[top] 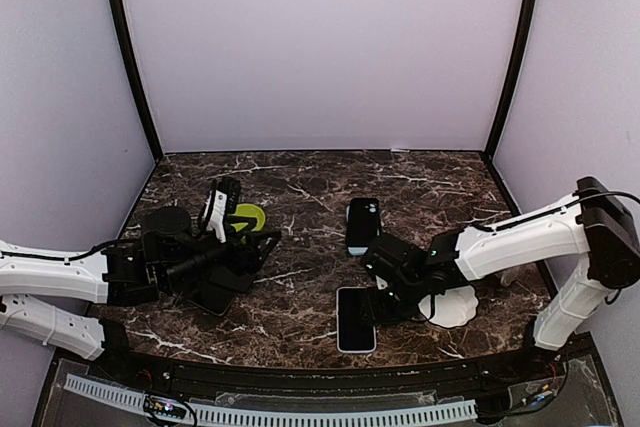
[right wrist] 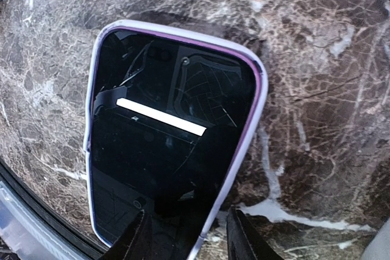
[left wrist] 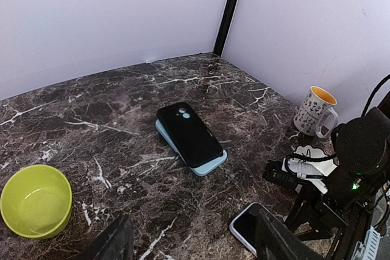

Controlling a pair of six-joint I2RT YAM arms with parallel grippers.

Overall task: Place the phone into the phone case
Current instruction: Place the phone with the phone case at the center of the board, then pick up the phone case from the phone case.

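Observation:
The phone [top: 356, 319] lies flat and screen up near the table's front edge, a dark screen with a pale lavender rim [right wrist: 170, 138]; its corner also shows in the left wrist view [left wrist: 247, 226]. My right gripper [top: 385, 299] is low over its right side, open [right wrist: 190, 242], one finger above the screen and the other above the marble. A black phone case [top: 362, 225] with a camera cut-out rests on a light-blue slab [left wrist: 210, 165] at mid-table. My left gripper [top: 255, 247] hovers to the left, open and empty [left wrist: 195, 251].
A yellow-green bowl [top: 247, 215] [left wrist: 35, 200] sits beside the left arm. A white scalloped plate [top: 455, 305] lies under the right arm, and a patterned mug [left wrist: 315, 111] stands behind it. The table's front edge [top: 330, 359] is just beyond the phone.

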